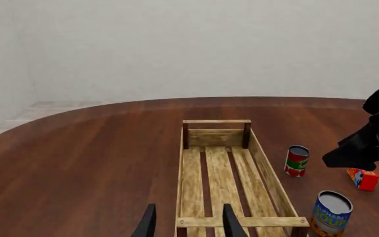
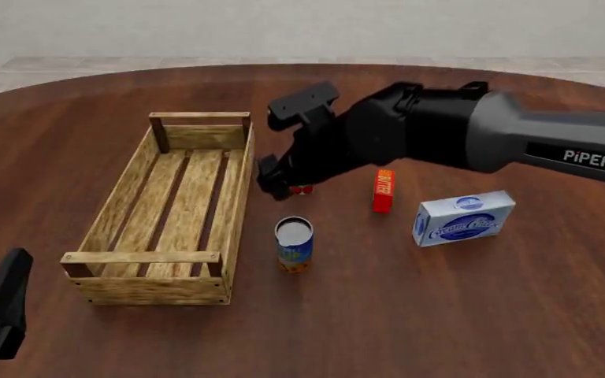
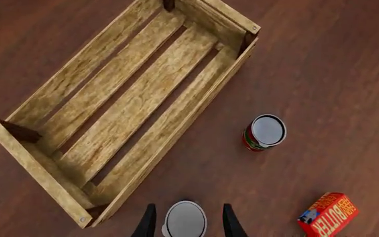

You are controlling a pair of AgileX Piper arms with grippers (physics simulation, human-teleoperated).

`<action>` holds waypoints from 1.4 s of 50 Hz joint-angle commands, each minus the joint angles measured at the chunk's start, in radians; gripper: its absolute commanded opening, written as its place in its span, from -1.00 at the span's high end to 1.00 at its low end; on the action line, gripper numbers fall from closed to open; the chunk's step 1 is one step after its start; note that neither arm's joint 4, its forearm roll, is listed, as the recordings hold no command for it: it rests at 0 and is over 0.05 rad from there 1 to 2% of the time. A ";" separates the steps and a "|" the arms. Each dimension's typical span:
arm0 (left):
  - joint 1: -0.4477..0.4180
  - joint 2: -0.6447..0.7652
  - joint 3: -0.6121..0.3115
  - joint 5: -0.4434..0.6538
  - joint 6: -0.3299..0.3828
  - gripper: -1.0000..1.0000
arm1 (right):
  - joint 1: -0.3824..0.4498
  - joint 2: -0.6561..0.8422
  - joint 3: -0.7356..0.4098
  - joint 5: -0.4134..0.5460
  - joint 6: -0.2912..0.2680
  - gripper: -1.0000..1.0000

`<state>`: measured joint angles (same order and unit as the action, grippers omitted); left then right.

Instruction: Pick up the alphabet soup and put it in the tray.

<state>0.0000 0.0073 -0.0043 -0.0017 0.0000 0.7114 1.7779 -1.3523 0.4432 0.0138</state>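
The alphabet soup can (image 2: pixel 294 244) stands upright on the brown wood counter (image 2: pixel 408 315), just beside the near right corner of the tray (image 2: pixel 126 177) and outside it. The right pincer (image 3: pixel 186 219) hangs above the can with its fingers spread, one on either side of the silver lid, gripping nothing. The small red and green can (image 3: pixel 264 132) stands farther back, a red butter box (image 2: pixel 384 190) and a blue-and-white cream cheese box (image 2: pixel 463 218) to the right. The left pincer (image 1: pixel 188 221) is parted and empty, near the tray's front rail
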 commanded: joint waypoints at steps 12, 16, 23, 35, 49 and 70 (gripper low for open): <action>0.000 0.000 0.000 0.000 0.000 -1.00 | -0.002 0.033 0.020 -0.027 0.018 -1.00; 0.000 0.000 0.000 0.000 0.000 -1.00 | -0.002 0.038 0.024 -0.032 0.019 -1.00; 0.000 0.000 0.000 0.000 0.000 -1.00 | -0.001 0.039 0.032 -0.037 0.025 -1.00; 0.000 0.000 0.000 0.000 0.000 -1.00 | 0.000 0.053 0.034 -0.046 0.030 -1.00; 0.000 0.000 0.000 0.000 0.000 -1.00 | 0.007 0.073 0.029 -0.051 0.040 -1.00; 0.000 0.000 0.000 0.000 0.000 -1.00 | 0.006 0.095 0.037 -0.059 0.046 -1.00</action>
<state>0.0000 0.0073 -0.0043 -0.0017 0.0000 0.7185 1.8647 -1.3185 0.3868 0.0597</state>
